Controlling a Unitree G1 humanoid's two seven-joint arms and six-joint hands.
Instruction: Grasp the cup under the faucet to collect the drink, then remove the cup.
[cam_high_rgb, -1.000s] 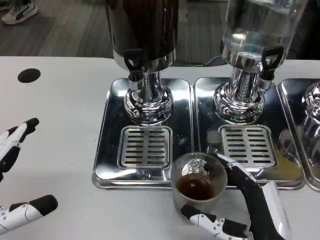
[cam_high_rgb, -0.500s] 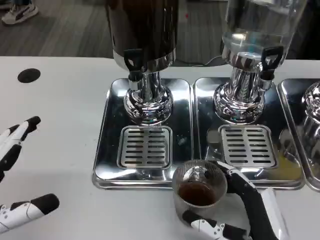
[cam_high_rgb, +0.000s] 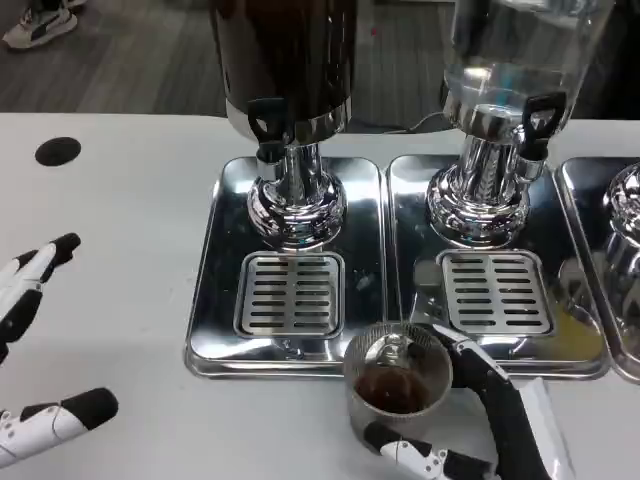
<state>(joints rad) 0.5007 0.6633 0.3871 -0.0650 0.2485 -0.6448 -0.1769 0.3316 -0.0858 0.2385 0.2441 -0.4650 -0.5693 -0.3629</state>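
Observation:
A clear plastic cup (cam_high_rgb: 397, 372) with a little dark drink in it sits at the front edge of the steel trays, between the two drip grates. My right hand (cam_high_rgb: 478, 420) grips it, one finger curved round its right side and another under its front. The dark drink dispenser (cam_high_rgb: 287, 70) with its black faucet (cam_high_rgb: 268, 127) stands behind the left grate (cam_high_rgb: 290, 294), well away from the cup. Over the bare table at the far left my left hand (cam_high_rgb: 35, 350) waits, fingers spread, holding nothing.
A clear dispenser (cam_high_rgb: 510, 70) with a black tap stands on the second steel tray (cam_high_rgb: 420, 190). A third tray and base show at the right edge (cam_high_rgb: 625, 230). A black round hole (cam_high_rgb: 58, 151) marks the table at the back left.
My right hand has lowered the cup slightly. The left hand has stayed put.

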